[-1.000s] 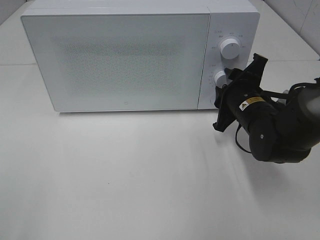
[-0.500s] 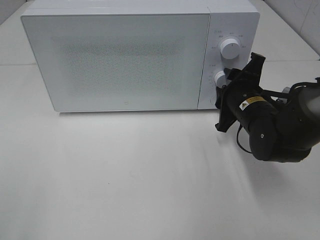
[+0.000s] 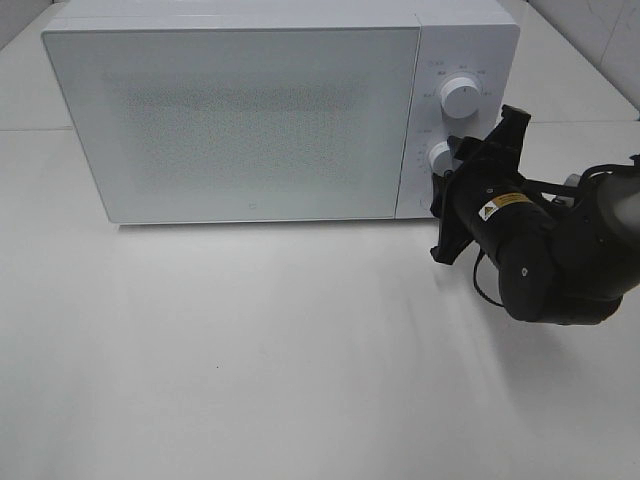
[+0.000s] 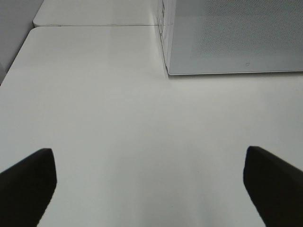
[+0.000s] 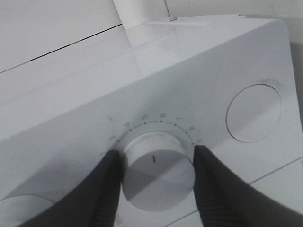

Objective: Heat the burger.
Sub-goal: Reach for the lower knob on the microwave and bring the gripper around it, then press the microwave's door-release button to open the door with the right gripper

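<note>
White microwave [image 3: 240,120] fills the upper part of the exterior high view, standing on a white table [image 3: 250,340] with its door shut. The door's speckled front hides the inside. The burger shows in none of the views, so I cannot tell where it lies, which way it faces, or how it sits relative to either gripper.

On the control panel at the right end of the microwave, an upper dial [image 3: 459,96] sits above a lower dial [image 3: 441,157]. The black right arm reaches in from the right edge of the frame, and the right gripper [image 3: 452,165] is at the lower dial. In the right wrist view, its two dark fingers [image 5: 111,189] press against opposite sides of that round white knob, clamping it. A small red mark on the knob's face points toward the printed scale of numbers that arcs round it.

In the left wrist view, the left gripper [image 4: 150,189] hangs over bare table. Its dark fingertips [image 4: 26,184] are spread far apart at the two lower corners of the frame, holding nothing. One lower corner of the microwave appears in the upper right of that frame, well apart from the fingertips.
</note>
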Robot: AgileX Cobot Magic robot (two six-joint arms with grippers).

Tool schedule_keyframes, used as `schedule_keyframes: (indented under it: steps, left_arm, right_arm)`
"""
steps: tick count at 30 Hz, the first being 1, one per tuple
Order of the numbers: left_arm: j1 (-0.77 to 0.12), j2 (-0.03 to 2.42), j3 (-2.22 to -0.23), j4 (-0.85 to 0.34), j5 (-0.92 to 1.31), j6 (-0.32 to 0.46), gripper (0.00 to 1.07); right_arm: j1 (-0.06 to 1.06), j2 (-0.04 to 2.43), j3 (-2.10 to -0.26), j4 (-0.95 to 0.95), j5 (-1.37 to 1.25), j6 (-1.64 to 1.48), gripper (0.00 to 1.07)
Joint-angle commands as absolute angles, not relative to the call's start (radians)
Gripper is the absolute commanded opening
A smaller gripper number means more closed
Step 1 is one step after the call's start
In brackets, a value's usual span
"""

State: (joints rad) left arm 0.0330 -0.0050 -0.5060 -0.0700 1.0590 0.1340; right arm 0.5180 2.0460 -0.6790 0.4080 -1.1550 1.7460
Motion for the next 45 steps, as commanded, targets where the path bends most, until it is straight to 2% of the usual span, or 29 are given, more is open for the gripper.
schedule_keyframes:
  steps: [1, 7, 12, 15, 16, 17, 18, 20, 21, 23, 26, 35, 45]
  left_arm:
    - [0.035, -0.021, -0.505, -0.073, 1.046, 0.129, 1.05]
    - [0.035, -0.021, -0.505, -0.073, 1.046, 0.129, 1.05]
    - [0.035, -0.021, -0.505, -0.073, 1.046, 0.129, 1.05]
    - [0.035, -0.021, -0.505, -0.073, 1.046, 0.129, 1.05]
    - [0.035, -0.021, -0.505, -0.073, 1.046, 0.129, 1.05]
    - [0.035, -0.021, -0.505, -0.073, 1.046, 0.129, 1.05]
    - [0.035, -0.021, -0.505, -0.073, 1.046, 0.129, 1.05]
    - [0.035, -0.021, -0.505, -0.073, 1.046, 0.129, 1.05]
    - [0.035, -0.021, -0.505, -0.073, 1.046, 0.129, 1.05]
    - [0.035, -0.021, -0.505, -0.073, 1.046, 0.129, 1.05]
    - [0.035, -0.021, -0.505, -0.073, 1.046, 0.129, 1.05]
    - [0.035, -0.021, -0.505, -0.073, 1.046, 0.129, 1.05]
    - [0.035, -0.021, -0.505, -0.073, 1.046, 0.129, 1.05]
  right_arm:
    - [0.514, 2.033, -0.716, 0.33, -1.154, 1.732, 0.35]
    - [0.514, 2.033, -0.716, 0.33, -1.19, 1.732, 0.37]
    - [0.514, 2.033, -0.716, 0.332, -1.209, 1.732, 0.44]
    - [0.514, 2.033, -0.716, 0.334, -1.211, 1.733, 0.52]
    - [0.514, 2.033, -0.716, 0.334, -1.211, 1.733, 0.52]
    - [0.514, 2.033, -0.716, 0.336, -1.21, 1.735, 0.58]
    - [0.514, 2.033, -0.716, 0.336, -1.21, 1.735, 0.58]
    - [0.514, 2.033, -0.716, 0.338, -1.21, 1.774, 0.66]
    - [0.514, 2.033, -0.716, 0.338, -1.21, 1.774, 0.66]
    - [0.514, 2.033, -0.716, 0.339, -1.21, 1.788, 0.73]
    - [0.514, 2.033, -0.716, 0.338, -1.21, 1.788, 0.79]
    - [0.516, 2.033, -0.714, 0.337, -1.21, 1.811, 0.76]
    - [0.516, 1.976, -0.603, 0.347, -1.21, 1.807, 0.76]
